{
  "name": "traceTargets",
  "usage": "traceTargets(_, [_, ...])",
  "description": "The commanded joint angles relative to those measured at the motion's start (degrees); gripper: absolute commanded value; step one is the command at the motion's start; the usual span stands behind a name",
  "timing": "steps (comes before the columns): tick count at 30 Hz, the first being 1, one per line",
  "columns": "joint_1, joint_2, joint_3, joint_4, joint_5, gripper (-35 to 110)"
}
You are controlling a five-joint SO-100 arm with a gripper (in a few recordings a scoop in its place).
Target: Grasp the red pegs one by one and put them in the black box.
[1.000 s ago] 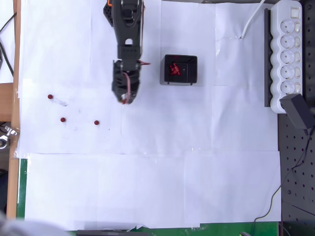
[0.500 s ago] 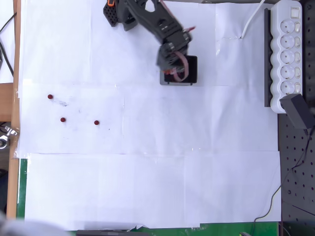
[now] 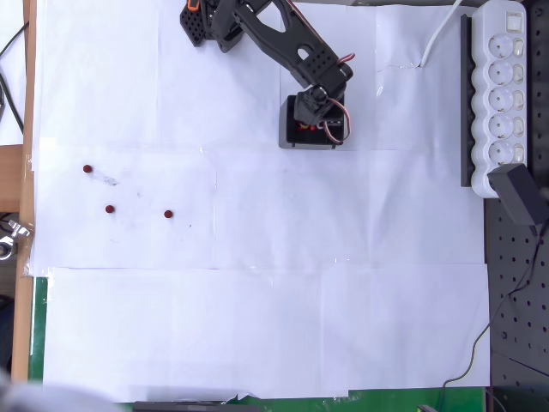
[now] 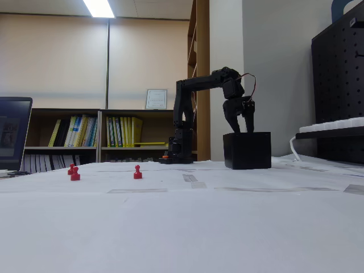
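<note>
My black gripper hangs right over the black box, and in the fixed view the gripper stands open just above the box with nothing between its fingers. Some red shows inside the box under the gripper, red pegs lying there. Three more red pegs rest on the white paper far to the left: one furthest left, one below it, one nearest the middle. The fixed view shows these as small upright pegs.
A long white power strip with a black adapter runs along the right edge, beside a black pegboard. The wooden table edge borders the paper on the left. A laptop stands at the fixed view's left.
The arm swung right from the paper left of the box, with something red at its tip, to a spot directly over the box. The three pegs on the paper stayed put.
</note>
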Motion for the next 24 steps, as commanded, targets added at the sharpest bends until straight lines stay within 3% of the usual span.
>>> traceTargets(1, [0.62, -0.35, 2.02, 2.11, -0.09, 12])
traceTargets(10, [7.56, -18.54, 4.22, 3.16, 2.29, 16])
traceTargets(16, [25.58, -35.16, -7.82, -1.93, 14.5, 16])
traceTargets(20, [41.04, -44.3, -36.12, -18.9, 30.67, 15])
traceTargets(24, [52.03, -43.42, -56.95, -43.24, 41.92, 15])
